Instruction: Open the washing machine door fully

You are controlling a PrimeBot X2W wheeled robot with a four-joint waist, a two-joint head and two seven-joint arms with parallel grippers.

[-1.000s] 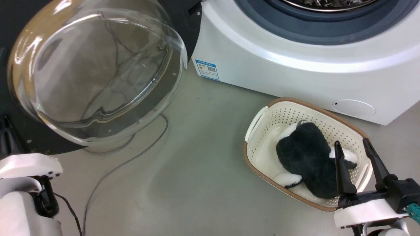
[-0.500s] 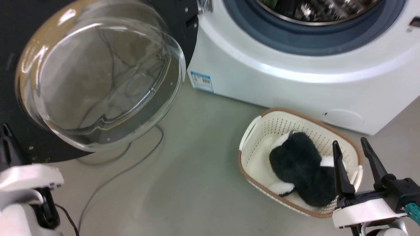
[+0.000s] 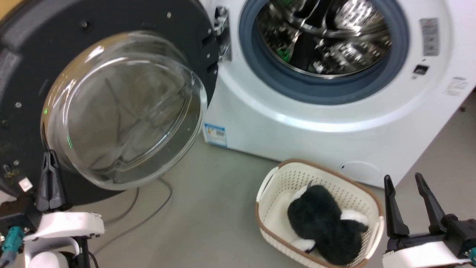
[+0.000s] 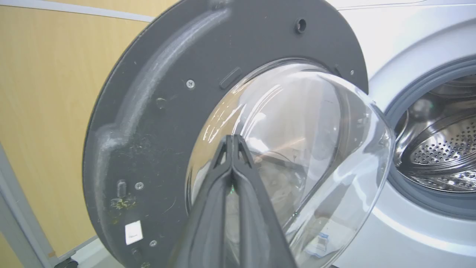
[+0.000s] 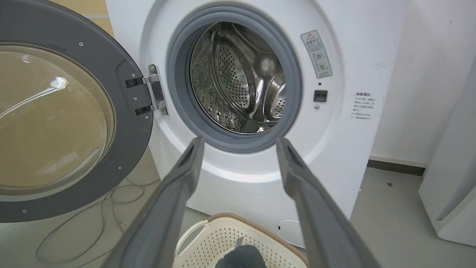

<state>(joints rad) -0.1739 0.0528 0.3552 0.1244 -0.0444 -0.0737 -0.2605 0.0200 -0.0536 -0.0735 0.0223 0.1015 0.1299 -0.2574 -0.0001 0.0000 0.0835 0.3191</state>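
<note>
Left of washing machine (image 3: 297, 123), washing machine door (image 3: 122, 108) hangs wide open

The floor (image 3: 208, 223) is smooth, matt grey-green, under soft, even light. A cream perforated basket (image 3: 334, 180) with a brown rim stands on it. Left of the basket, a thin grey cable (image 3: 165, 204) lies in loose loops. Farther left of the basket is a wood-tone wall panel (image 4: 44, 111), edged by a grey strip (image 4: 18, 212). Right of the basket is a white wall (image 5: 409, 67) with dark skirting (image 5: 394, 166), and a white unit (image 5: 453, 178) stands near that wall.
</note>
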